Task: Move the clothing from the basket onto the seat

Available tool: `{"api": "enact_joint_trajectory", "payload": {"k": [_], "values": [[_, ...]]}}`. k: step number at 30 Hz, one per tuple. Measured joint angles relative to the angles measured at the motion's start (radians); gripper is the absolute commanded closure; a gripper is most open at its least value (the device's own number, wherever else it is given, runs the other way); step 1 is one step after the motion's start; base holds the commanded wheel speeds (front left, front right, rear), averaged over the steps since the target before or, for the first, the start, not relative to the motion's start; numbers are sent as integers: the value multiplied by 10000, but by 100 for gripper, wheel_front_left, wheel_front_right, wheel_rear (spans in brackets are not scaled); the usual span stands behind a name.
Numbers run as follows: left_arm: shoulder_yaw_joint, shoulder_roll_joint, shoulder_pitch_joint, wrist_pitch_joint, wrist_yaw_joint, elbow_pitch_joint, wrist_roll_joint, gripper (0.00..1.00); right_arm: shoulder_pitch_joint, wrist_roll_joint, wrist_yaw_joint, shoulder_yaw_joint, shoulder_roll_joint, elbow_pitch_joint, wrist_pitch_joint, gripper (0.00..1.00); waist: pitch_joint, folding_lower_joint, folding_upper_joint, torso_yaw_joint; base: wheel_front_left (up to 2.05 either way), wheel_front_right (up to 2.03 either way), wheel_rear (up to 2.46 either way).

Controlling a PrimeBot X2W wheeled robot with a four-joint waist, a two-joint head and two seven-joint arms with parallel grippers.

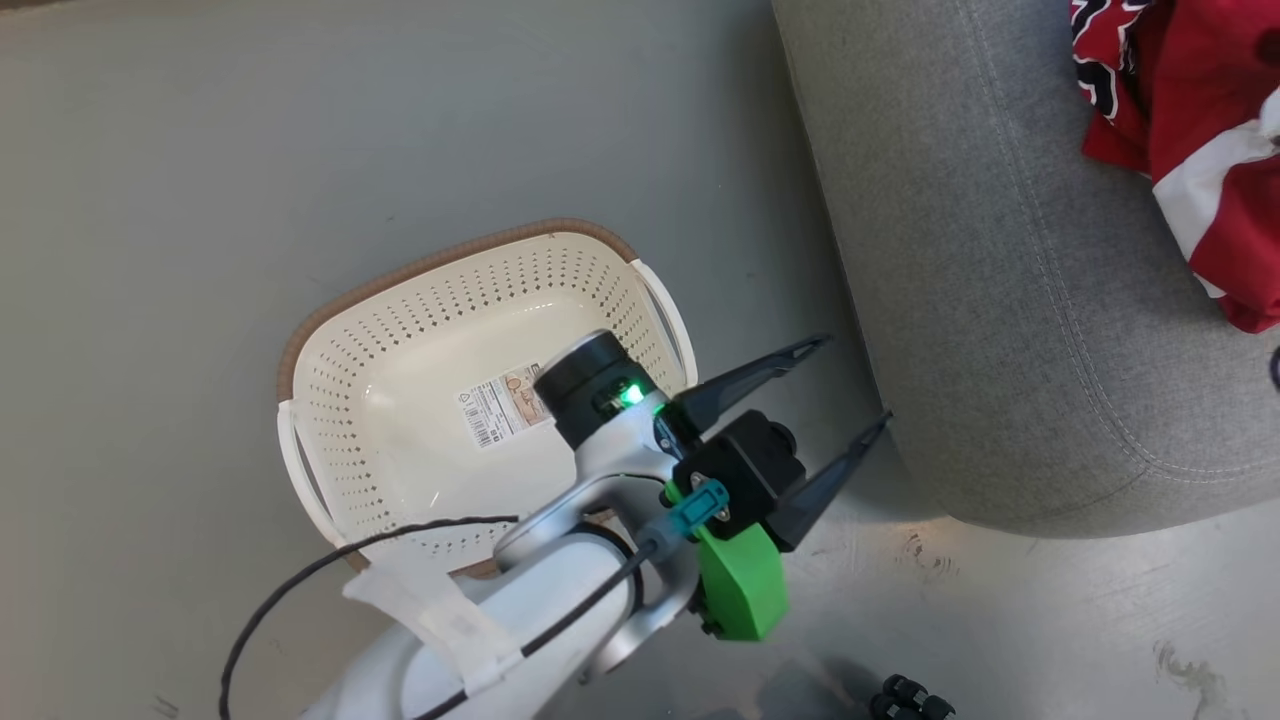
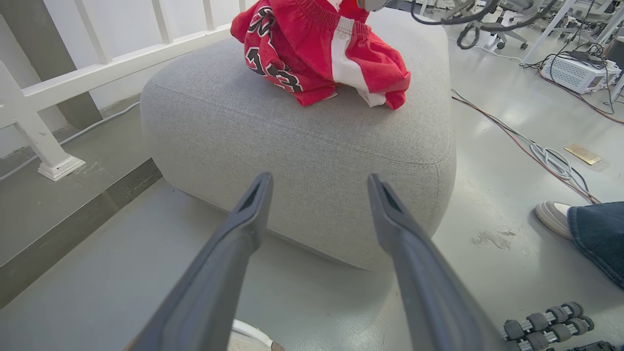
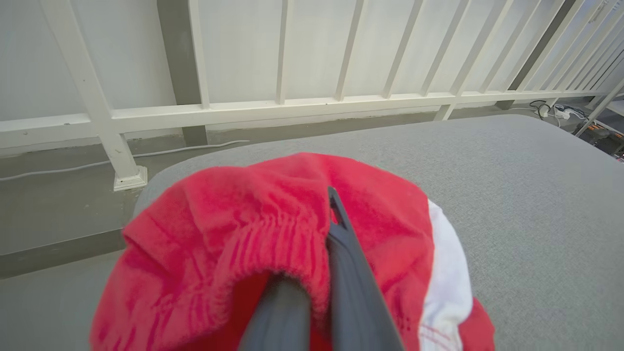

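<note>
"Clothing (image 2: 321, 53) lies heaped on top of the seat (image 2: 302, 146), toward its right end," says the first watcher, "yet the right gripper (image 3: 331, 219) is clamped on the elastic waistband. Why hold on to a pile that's already down?"

"Probably the set-down isn't finished," says the second. "The cloth drapes over the closed fingers, so the robot has to let go before lifting away, or it will drag the garment along. The left gripper (image 1: 855, 380) hangs spread wide and holds nothing, above the floor between the basket (image 1: 330, 350) and the seat's left end."

"And the basket?"

"It stands on the floor to the left of the seat, a little apart from it. Its bottom lies bare around the label (image 1: 500, 405), though the left arm hides part of it. Judging by that, the job looks nearly done."

"Is anything in the way?"

"A white railing (image 3: 292, 107) runs along the far side of the seat. On the near side, cables (image 2: 546, 156) trail across the floor, a person's shoe (image 2: 553, 217) stands close to them, and small dark rollers (image 2: 546, 324) lie nearer. Nothing blocks the release itself. The shoe and cables would matter only if the robot backs that way."
</note>
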Motion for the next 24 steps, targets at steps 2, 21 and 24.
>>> {"api": "enact_joint_trajectory", "payload": {"k": [2,21,24], "values": [[79,65,-3,-2,0,17,0,0,0,2,59,84,94,150,-54,0,4,0,0,-23,0,0,0],[600,456,24,-278,102,299,-192,0,289,-148,1091,943,443,667,-754,0,-507,-1,0,-1246,0,0,0],[677,474,46,-280,107,324,-242,0,450,-186,1243,1014,449,654,-838,0,-658,-1,0,-1462,0,0,0]]}}
